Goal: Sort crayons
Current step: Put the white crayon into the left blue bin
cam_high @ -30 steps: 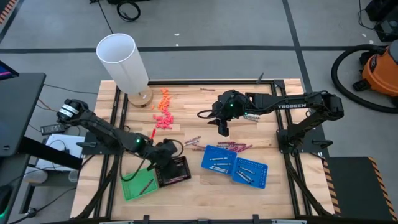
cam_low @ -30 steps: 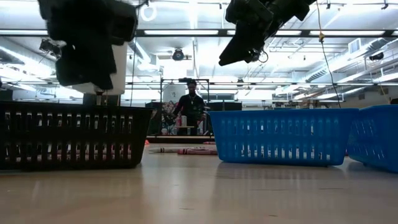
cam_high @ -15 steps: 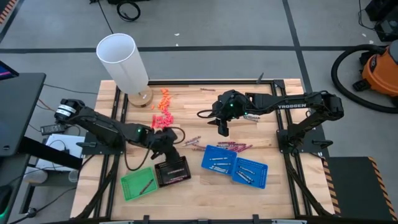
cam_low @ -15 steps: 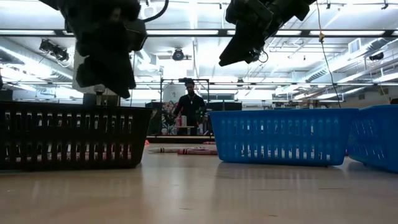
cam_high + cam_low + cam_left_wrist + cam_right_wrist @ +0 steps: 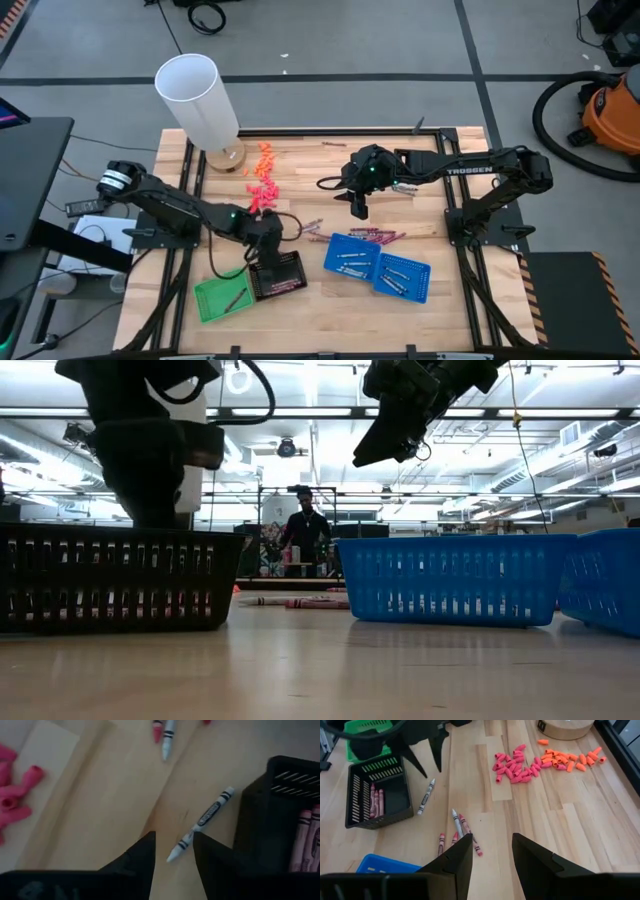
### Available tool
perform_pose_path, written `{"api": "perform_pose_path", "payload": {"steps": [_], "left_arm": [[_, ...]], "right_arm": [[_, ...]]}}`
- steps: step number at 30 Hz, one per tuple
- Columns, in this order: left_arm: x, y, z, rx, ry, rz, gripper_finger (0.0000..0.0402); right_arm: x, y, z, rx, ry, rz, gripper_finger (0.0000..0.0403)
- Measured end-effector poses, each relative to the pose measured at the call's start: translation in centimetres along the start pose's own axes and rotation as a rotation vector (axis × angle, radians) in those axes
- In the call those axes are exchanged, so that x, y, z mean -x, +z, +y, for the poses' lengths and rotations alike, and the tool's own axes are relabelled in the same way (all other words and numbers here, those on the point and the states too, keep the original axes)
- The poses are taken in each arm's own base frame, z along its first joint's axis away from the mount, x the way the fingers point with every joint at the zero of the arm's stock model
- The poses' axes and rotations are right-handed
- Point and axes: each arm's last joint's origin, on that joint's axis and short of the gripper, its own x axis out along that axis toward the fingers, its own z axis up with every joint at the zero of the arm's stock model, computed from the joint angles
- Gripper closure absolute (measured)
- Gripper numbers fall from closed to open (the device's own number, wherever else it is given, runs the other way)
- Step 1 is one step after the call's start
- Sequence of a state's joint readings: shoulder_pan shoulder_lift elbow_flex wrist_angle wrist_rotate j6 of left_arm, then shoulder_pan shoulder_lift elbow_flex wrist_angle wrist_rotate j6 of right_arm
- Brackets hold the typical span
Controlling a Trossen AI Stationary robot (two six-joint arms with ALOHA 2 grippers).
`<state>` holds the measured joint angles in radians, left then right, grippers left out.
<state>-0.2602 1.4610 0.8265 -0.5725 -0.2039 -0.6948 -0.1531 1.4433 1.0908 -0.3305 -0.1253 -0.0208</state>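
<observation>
**Inspector:** Left pincer, position and state?

**Assistant:** The left pincer [image 5: 268,232] hangs low over the bench [image 5: 330,310], just beside the black basket [image 5: 278,274]. Its fingers [image 5: 141,857] stand apart and hold nothing. A pale grey crayon [image 5: 200,824] lies on the wood between the fingertips as the wrist view shows it, close to the basket's wall.

**Inspector:** Contents of that basket?

**Assistant:** Several dark red crayons [image 5: 375,799] lie along one side of the black basket. A green basket [image 5: 222,298] sits touching it on the side toward the left arm, with one thin stick inside.

**Inspector:** Right pincer?

**Assistant:** The right pincer [image 5: 359,208] hovers above the middle of the bench, well apart from the left one. Its fingers [image 5: 459,864] are spread and empty.

**Inspector:** Loose crayons?

**Assistant:** A small cluster of loose crayons [image 5: 458,831], grey and red, lies on the bench between the two pincers. A row of magenta crayons [image 5: 377,235] lies just beside the blue baskets [image 5: 376,266], which hold pale grey crayons.

**Inspector:** Other items?

**Assistant:** A heap of pink and orange stubs [image 5: 262,180] lies near a white tube [image 5: 198,100] on a round wooden base at the far left corner. In the low view a person [image 5: 304,536] stands in the room behind the bench.
</observation>
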Motion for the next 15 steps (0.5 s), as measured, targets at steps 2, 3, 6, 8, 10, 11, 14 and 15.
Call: {"api": "perform_pose_path", "payload": {"steps": [2, 3, 6, 8, 10, 11, 14, 15], "left_arm": [[-0.3, -0.1, -0.3, -0.010, -0.006, -0.001, 0.0259], [-0.5, -0.1, -0.5, -0.013, -0.021, 0.001, 0.0259], [-0.7, 0.0, -1.2, -0.038, -0.076, -0.009, 0.0259], [-0.6, 0.1, -1.8, -0.054, -0.113, -0.034, 0.0259], [-0.6, -0.2, -2.0, -0.067, -0.113, -0.023, 0.0259], [-0.6, -0.4, -2.1, -0.073, -0.119, -0.018, 0.0259], [-0.5, -0.7, -2.6, -0.085, -0.137, -0.019, 0.0259], [-0.4, -0.7, -2.7, -0.089, -0.146, -0.021, 0.0259]], "right_arm": [[0.0, 0.0, 0.0, -0.002, 0.000, -0.002, 0.0257], [0.0, 0.0, 0.0, -0.002, 0.000, 0.000, 0.0257], [0.0, 0.0, 0.0, -0.002, 0.000, 0.000, 0.0257], [0.0, 0.0, 0.0, -0.002, 0.000, 0.000, 0.0257], [0.0, 0.0, 0.0, -0.002, 0.001, -0.001, 0.0257], [0.0, 0.0, 0.0, -0.002, 0.000, -0.001, 0.0257], [0.0, 0.0, 0.0, -0.002, 0.000, -0.001, 0.0257], [0.0, 0.0, 0.0, -0.002, 0.000, -0.001, 0.0257]]}}
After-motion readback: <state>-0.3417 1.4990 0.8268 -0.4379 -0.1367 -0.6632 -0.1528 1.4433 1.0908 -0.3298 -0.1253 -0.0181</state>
